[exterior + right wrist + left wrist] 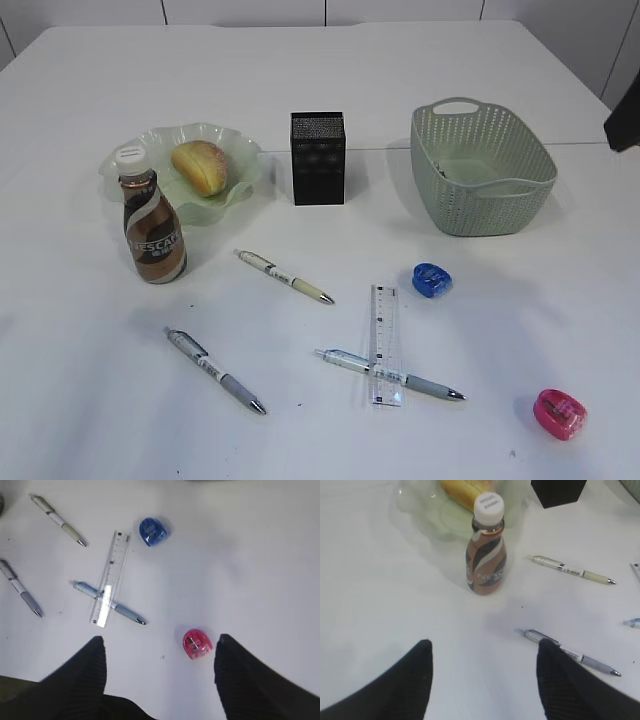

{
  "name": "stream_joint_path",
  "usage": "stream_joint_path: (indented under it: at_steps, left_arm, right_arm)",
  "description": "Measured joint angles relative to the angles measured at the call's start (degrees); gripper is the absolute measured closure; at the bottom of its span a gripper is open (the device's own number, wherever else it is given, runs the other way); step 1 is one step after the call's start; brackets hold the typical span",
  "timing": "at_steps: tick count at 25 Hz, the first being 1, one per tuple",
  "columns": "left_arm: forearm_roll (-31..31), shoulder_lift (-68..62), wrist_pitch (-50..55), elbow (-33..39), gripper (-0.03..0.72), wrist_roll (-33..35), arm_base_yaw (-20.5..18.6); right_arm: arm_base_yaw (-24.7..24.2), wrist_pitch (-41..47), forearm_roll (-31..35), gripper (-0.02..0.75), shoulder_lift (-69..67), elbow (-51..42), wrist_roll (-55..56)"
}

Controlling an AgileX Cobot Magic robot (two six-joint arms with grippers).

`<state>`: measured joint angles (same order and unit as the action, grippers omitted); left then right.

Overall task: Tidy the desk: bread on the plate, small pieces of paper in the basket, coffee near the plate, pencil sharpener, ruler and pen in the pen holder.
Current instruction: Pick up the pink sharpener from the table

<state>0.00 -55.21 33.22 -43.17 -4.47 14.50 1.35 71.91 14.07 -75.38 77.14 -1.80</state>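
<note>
Pink sharpener [197,644] lies between the right gripper's [160,680] spread-apart fingers; left gripper [485,680] also gapes, coffee bottle [486,550] at twelve o'clock.

From my left wrist camera the bread [462,491] and pen holder [559,491] are cut off by the top edge, the ruler [636,570] by the right edge. One finger [570,685] covers part of a pen [580,657]. On the exterior camera I can't make out the basket's [480,170] contents, and a dark shape [624,115] is cropped at right.
</note>
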Motion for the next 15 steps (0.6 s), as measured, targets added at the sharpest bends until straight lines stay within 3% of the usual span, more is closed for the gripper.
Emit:
stream_joint_path:
  at_steps: [5,9,15]
  left_arm:
    - [1.3,0.0,2.6,-2.7,0.231,-0.5,0.0]
    - [2.6,0.0,10.6,-5.4,0.231,-2.8,0.0]
    - [4.6,0.0,21.8,-9.8,0.231,-5.4,0.0]
  right_arm:
    - [0.0,-0.1,0.0,0.210,1.0,-5.8,-2.0]
    - [0.8,-0.4,-0.1,0.210,1.0,-7.8,-3.6]
    - [6.1,-0.4,-3.6,0.210,1.0,-14.0,-6.0]
